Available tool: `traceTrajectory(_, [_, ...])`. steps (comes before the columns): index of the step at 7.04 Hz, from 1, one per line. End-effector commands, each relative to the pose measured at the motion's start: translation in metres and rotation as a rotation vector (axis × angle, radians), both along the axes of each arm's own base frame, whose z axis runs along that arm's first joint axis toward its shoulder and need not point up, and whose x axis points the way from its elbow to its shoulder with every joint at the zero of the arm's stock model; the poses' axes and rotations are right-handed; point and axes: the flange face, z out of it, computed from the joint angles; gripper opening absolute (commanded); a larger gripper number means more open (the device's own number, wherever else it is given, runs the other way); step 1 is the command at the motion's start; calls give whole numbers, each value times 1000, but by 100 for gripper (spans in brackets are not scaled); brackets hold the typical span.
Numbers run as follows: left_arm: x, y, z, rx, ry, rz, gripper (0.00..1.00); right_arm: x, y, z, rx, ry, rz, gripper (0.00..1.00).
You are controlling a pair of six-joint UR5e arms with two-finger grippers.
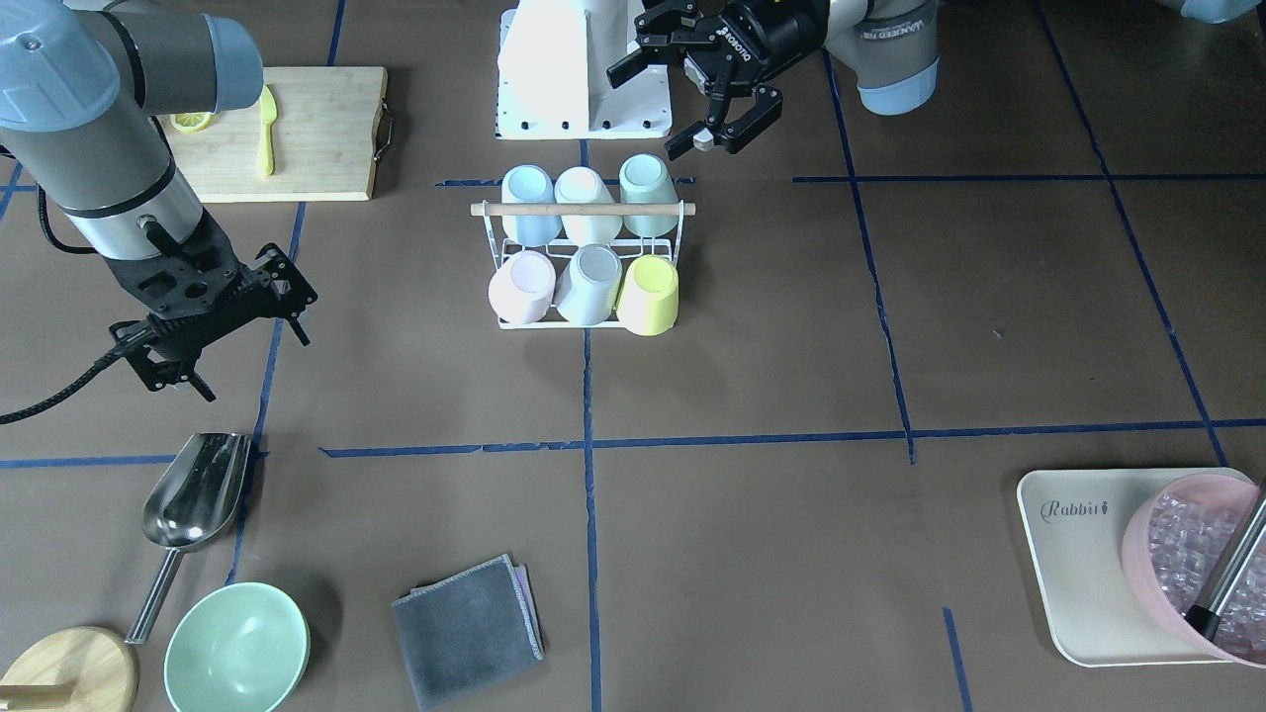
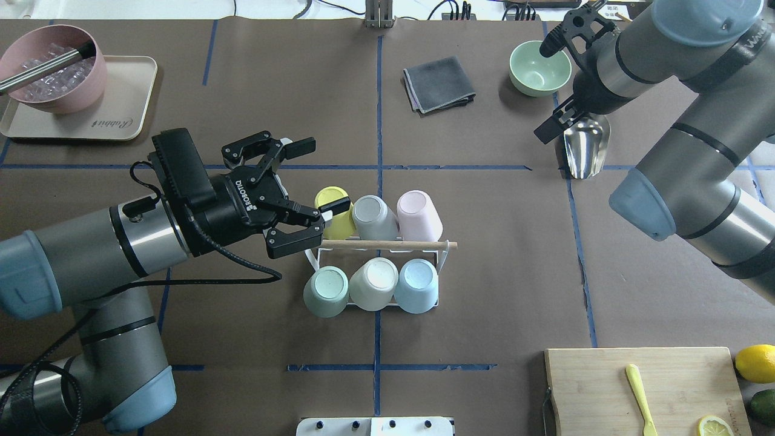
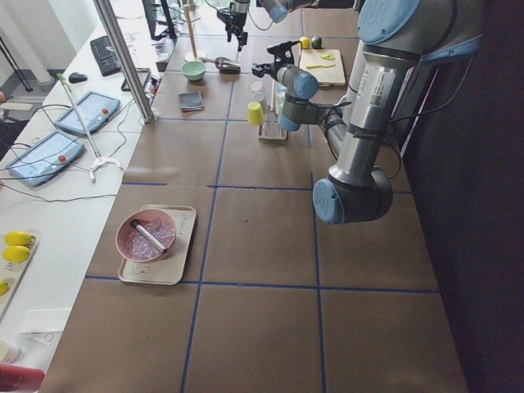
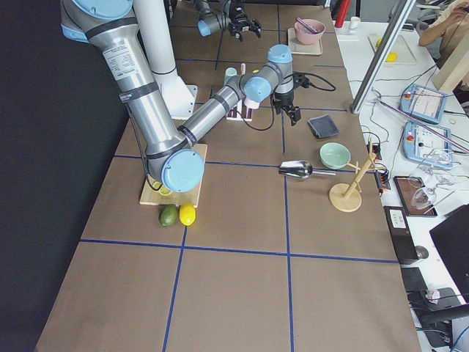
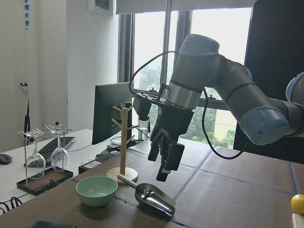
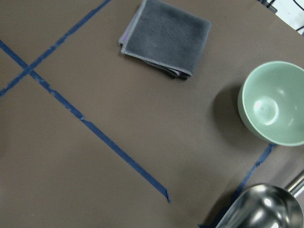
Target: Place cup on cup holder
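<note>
The cup holder [image 1: 584, 209], a white wire rack with a wooden rod handle, stands mid-table and also shows in the overhead view [image 2: 387, 244]. Six cups sit upside down on its prongs: yellow [image 2: 332, 200], grey [image 2: 373, 217] and pink [image 2: 419, 215] in one row, green [image 2: 326, 292], white [image 2: 373, 283] and blue [image 2: 418, 284] in the other. My left gripper [image 2: 309, 181] is open and empty, raised beside the rack at the yellow cup's end [image 1: 658, 109]. My right gripper [image 1: 252, 364] hangs open and empty over a steel scoop [image 2: 584, 148].
A green bowl [image 2: 540, 68] and a folded grey cloth [image 2: 439, 83] lie by the scoop. A wooden mug tree [image 5: 124, 142] stands behind them. A tray [image 2: 115, 121] with a pink bowl of ice sits at the far left. A cutting board [image 2: 642, 390] is near right.
</note>
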Motion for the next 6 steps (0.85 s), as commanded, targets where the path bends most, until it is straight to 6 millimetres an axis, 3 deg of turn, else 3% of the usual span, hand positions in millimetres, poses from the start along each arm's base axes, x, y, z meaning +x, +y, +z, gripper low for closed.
traceTrajectory(1, [-26, -23, -6, -89, -175, -39, 100, 13, 5, 46, -110, 33, -11, 100])
traceTrajectory(2, [-54, -34, 1, -162, -295, -64, 100, 44, -7, 73, -158, 60, 43, 100])
traceTrajectory(3, [-67, -37, 1, -228, -390, -68, 100, 84, -16, 106, -225, 63, 91, 100])
traceTrajectory(4, [-78, -46, 9, -286, -461, -89, 100, 128, -7, 151, -311, 64, 133, 100])
traceTrajectory(6, [-101, -78, 56, -515, -556, 32, 100, 200, 14, 224, -452, 75, 233, 100])
